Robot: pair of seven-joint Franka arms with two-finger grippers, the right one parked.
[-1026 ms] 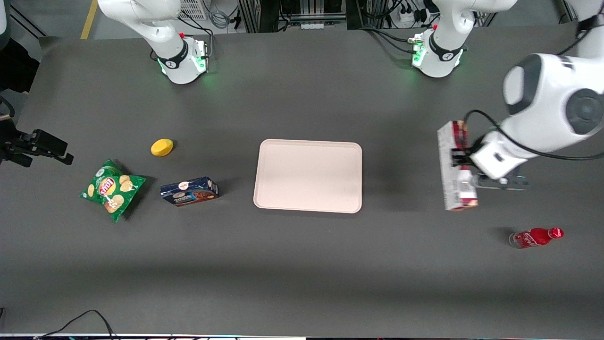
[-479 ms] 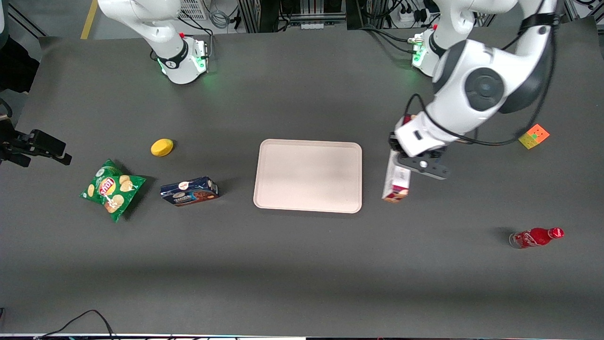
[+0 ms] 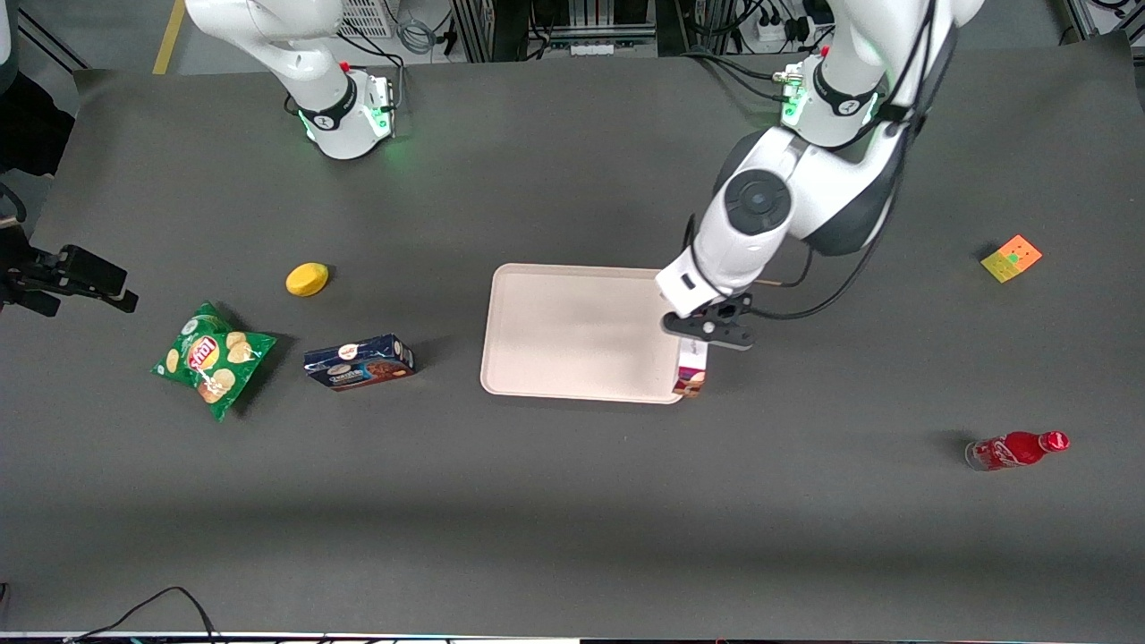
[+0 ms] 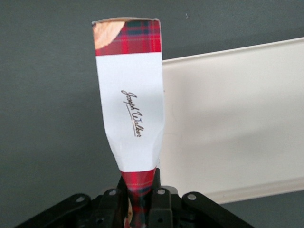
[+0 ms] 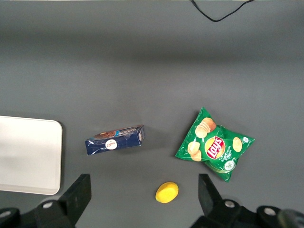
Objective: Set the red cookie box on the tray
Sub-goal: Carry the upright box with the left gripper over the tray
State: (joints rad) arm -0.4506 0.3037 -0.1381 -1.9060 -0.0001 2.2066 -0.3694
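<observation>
We observed the left arm's gripper point(image 3: 696, 333) above the edge of the tray point(image 3: 572, 331) that faces the working arm's end of the table. In the wrist view the gripper point(image 4: 138, 194) had its fingers point(image 4: 159, 202) clamped on the tartan end of the red cookie box point(image 4: 130, 104), with the carton's sides pinched inward just above the grip. The box was held clear of the table, extending away from the wrist camera, its white section and script lettering facing that camera. From the front, only the nearer end of the red cookie box point(image 3: 691, 374) showed below the gripper, over the tray's corner nearest the front camera on the working arm's side. We could not tell whether the box touched the tray. In the wrist view the tray point(image 4: 237, 123) lay beside the box, one long edge of the carton overlapping the rim.

Toward the parked arm's end we noted a dark blue cookie box point(image 3: 359, 362), a green chip bag point(image 3: 211, 357) and a yellow object point(image 3: 307, 278). Toward the working arm's end lay a red soda bottle point(image 3: 1016, 449) and a coloured cube point(image 3: 1011, 258), well apart from the tray.
</observation>
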